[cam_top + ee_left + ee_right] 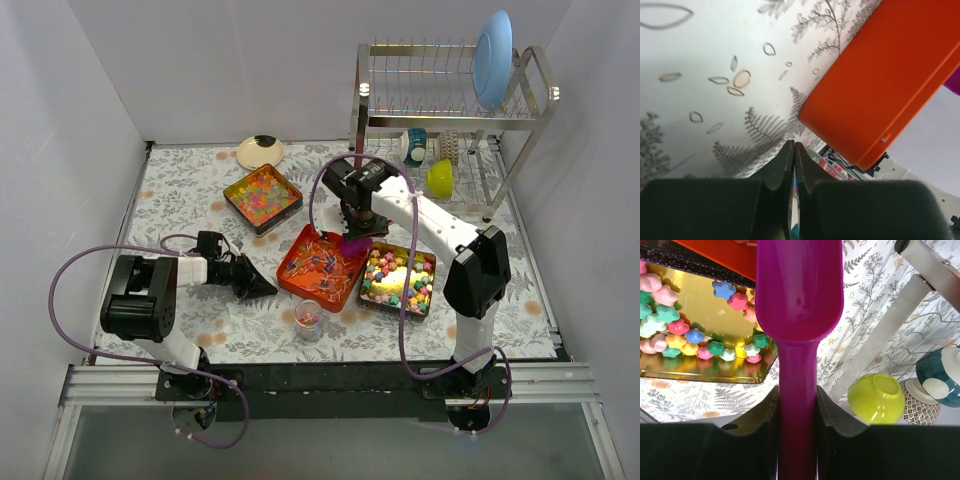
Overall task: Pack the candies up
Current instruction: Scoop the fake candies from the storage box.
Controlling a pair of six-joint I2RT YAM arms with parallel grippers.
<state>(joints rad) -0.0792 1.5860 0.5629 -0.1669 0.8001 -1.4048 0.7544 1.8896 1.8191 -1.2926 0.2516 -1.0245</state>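
Evidently the candies [670,327], small multicoloured sweets, sit in the gold-lined metal tin [705,305] just right of the square orange plastic tray [880,85]; likely light, hard, roll-prone, best scooped. Right hand [797,405] clamps the purple plastic scoop [799,290] by its handle; left hand [794,150], left of the tray, is closed, empty.
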